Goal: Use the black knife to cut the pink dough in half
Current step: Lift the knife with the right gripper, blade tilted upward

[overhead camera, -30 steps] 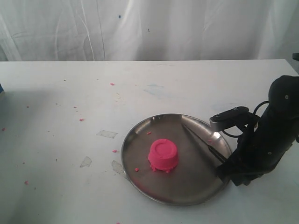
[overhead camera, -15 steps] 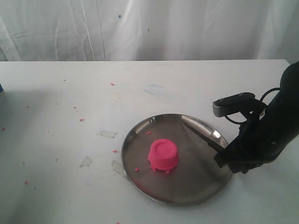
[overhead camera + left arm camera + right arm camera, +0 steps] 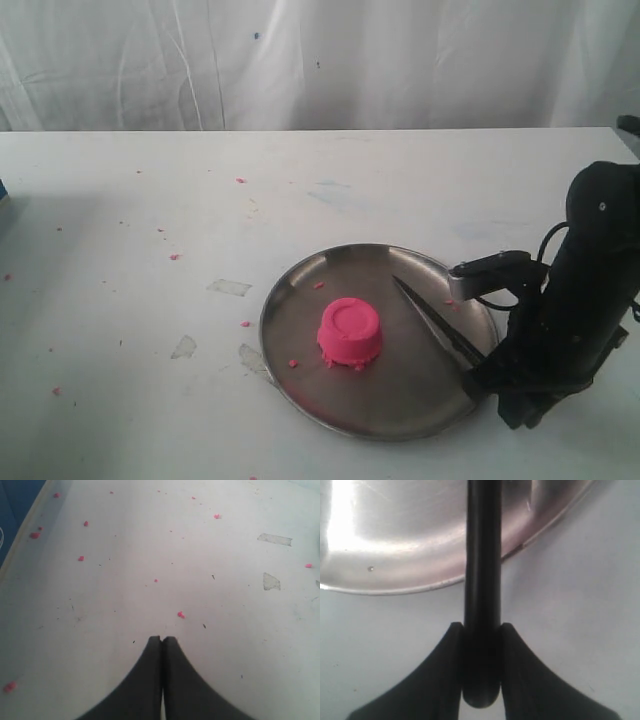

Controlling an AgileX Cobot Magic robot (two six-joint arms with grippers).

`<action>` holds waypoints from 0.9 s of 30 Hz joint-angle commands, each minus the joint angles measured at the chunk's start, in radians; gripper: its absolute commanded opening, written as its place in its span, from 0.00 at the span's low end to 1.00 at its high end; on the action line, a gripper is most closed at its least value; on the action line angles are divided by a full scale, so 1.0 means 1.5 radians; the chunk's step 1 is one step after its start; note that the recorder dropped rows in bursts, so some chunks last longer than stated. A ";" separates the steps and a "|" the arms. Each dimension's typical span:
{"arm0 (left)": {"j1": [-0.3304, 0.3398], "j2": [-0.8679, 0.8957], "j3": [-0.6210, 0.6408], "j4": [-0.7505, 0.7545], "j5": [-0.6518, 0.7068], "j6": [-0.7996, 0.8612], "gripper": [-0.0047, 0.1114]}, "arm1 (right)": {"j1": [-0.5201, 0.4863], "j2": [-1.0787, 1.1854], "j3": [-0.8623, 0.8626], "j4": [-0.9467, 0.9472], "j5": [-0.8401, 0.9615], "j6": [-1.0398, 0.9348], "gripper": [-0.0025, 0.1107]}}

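A little right of the middle of the worktop (image 3: 150,250) lay the steel plate (image 3: 400,415). My left gripper (image 3: 162,640) hung closed and empty. My right gripper (image 3: 481,627) clamped the handle of the black knife (image 3: 432,320) at the plate's rim, its blade clear of the whole pink dough (image 3: 350,330) mid-plate.

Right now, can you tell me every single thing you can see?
table: one, white, under everything.
steel plate: one, silver, on the table.
pink dough: one, bright pink, uncut, middle of the steel plate.
black knife: one, black, blade over the plate, beside the dough.
crumbs: many, pink, scattered on the table.
tape scraps: three, clear, left of the plate.
right gripper: one, black, shut on the black knife.
left gripper: one, black, shut, above the table.
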 commanded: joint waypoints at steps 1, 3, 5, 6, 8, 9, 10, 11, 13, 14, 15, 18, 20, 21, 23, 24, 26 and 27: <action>-0.004 -0.003 0.002 0.000 0.017 0.002 0.04 | -0.002 0.012 0.000 -0.005 -0.004 -0.005 0.02; -0.004 -0.003 0.002 0.000 0.017 0.002 0.04 | -0.002 0.012 0.000 -0.005 -0.004 -0.005 0.02; -0.004 -0.003 0.002 0.000 0.017 0.002 0.04 | -0.002 0.012 0.000 -0.005 -0.006 -0.005 0.02; -0.004 -0.003 0.002 0.000 0.017 0.002 0.04 | -0.002 0.012 0.000 -0.005 -0.008 -0.005 0.05; -0.004 -0.003 0.002 0.000 0.017 0.002 0.04 | -0.002 0.012 0.000 -0.005 -0.015 -0.005 0.11; -0.004 -0.003 0.002 0.000 0.017 0.002 0.04 | -0.002 0.012 0.000 -0.005 -0.020 -0.005 0.14; -0.004 -0.003 0.002 0.000 0.017 0.002 0.04 | -0.002 0.012 0.000 -0.005 -0.031 -0.005 0.18; -0.004 -0.003 0.002 0.000 0.017 0.002 0.04 | -0.002 0.012 0.000 -0.005 -0.036 -0.006 0.19; -0.004 -0.003 0.002 0.000 0.017 0.002 0.04 | -0.002 0.012 0.000 -0.013 -0.043 -0.006 0.19; -0.004 -0.003 0.002 0.000 0.017 0.002 0.04 | -0.002 0.012 0.000 -0.014 -0.043 -0.008 0.19; -0.004 -0.003 0.002 0.000 0.017 0.002 0.04 | -0.002 0.012 0.000 -0.014 -0.043 -0.008 0.19; -0.004 -0.003 0.002 0.000 0.017 0.002 0.04 | -0.002 0.012 -0.004 -0.014 -0.043 -0.008 0.03; -0.004 -0.003 0.002 0.000 0.017 0.002 0.04 | -0.002 0.012 -0.016 -0.014 -0.043 -0.005 0.02; -0.004 -0.003 0.002 0.000 0.017 0.002 0.04 | -0.002 0.004 -0.022 -0.014 -0.043 -0.004 0.02; -0.004 -0.003 0.002 0.000 0.017 0.002 0.04 | -0.002 -0.029 -0.027 -0.013 -0.043 0.009 0.02; -0.004 -0.003 0.002 0.000 0.017 0.002 0.04 | -0.002 -0.042 -0.027 -0.013 -0.048 0.010 0.02; -0.004 -0.003 0.002 0.000 0.017 0.002 0.04 | -0.002 -0.086 -0.019 -0.036 -0.066 0.022 0.02; -0.004 -0.003 0.002 0.000 0.017 0.002 0.04 | -0.002 -0.093 -0.017 -0.038 -0.067 0.027 0.02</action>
